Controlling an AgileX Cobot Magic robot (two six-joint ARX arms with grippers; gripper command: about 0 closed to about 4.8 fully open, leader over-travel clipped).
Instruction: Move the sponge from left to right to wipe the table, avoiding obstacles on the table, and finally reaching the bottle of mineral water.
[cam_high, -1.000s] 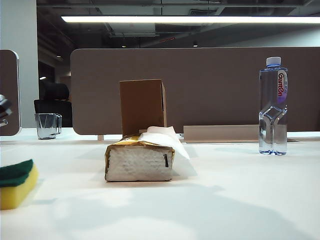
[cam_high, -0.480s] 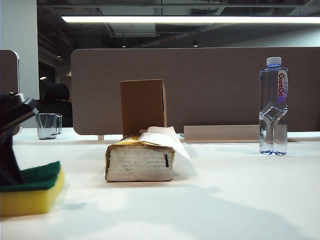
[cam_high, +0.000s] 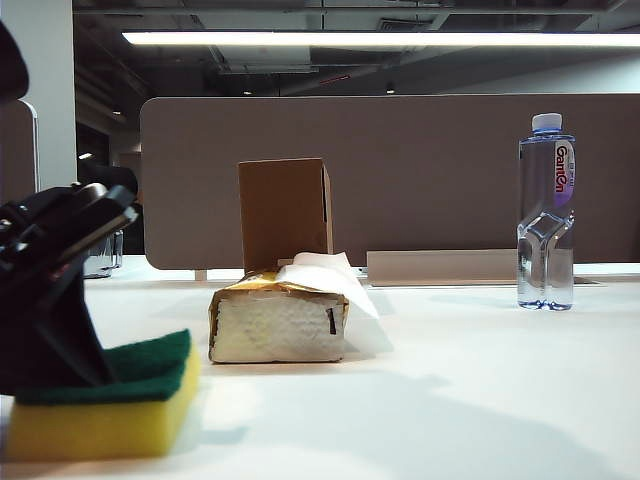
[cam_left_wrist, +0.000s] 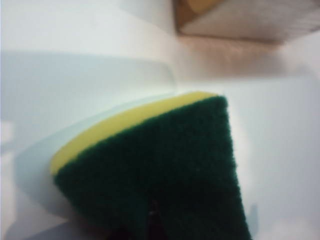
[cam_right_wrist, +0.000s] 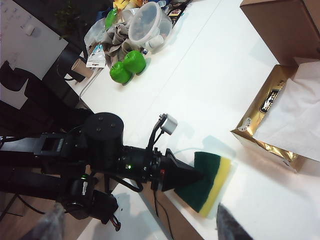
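Fingers of the left gripper (cam_right_wrist: 192, 176) are clamped shut on the green scouring side of the sponge (cam_high: 105, 405), which sits yellow side down on the white counter (cam_high: 450, 400) at its left end. Just to its right lies the gold-edged tissue pack (cam_high: 278, 322), with the brown cardboard box (cam_high: 285, 212) upright behind it. Well apart, at the far right, stands the bottle of mineral water (cam_high: 546, 225). Only blurred tips of the right gripper's fingers (cam_right_wrist: 230, 226) show, spread wide and holding nothing.
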